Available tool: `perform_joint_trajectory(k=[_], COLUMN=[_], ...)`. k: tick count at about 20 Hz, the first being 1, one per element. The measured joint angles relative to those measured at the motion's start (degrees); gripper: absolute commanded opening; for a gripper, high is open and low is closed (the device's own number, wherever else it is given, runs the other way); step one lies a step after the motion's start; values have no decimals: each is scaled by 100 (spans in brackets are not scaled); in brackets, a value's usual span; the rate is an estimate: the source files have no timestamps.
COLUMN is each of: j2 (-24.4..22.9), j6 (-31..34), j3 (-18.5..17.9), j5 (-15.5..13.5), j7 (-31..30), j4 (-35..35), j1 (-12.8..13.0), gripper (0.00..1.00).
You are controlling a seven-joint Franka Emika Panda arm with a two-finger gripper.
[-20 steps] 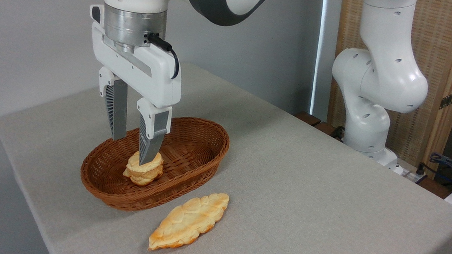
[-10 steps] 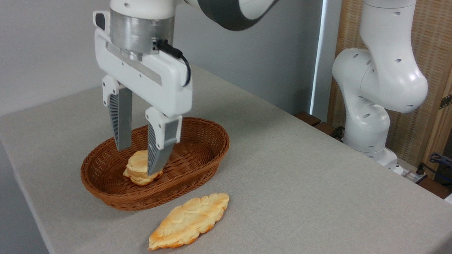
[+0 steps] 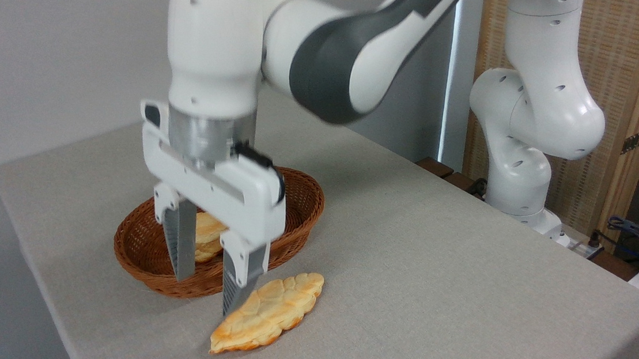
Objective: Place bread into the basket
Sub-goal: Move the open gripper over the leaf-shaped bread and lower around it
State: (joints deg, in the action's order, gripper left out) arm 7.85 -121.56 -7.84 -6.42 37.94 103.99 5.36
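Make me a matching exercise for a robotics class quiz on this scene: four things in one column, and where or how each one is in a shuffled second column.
Things:
1. bread
2. small round bun
3. basket
4. claw

Places or states:
A. open, fingers pointing down
B. lying flat on the table, outside the basket
C. inside the basket
D. on the table, behind the claw, holding one item

Pairs: 1-B, 2-C, 3-D, 4-A
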Motion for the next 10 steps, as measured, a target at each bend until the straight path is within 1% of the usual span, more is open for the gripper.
perform_joint_trajectory(k=[4,10], j2=[148,238], j6=[-130,-146], j3=[-38,-59], j5=[1,2], j7=[237,477], j4=[168,243], j1=[-34,-83], gripper=[100,100])
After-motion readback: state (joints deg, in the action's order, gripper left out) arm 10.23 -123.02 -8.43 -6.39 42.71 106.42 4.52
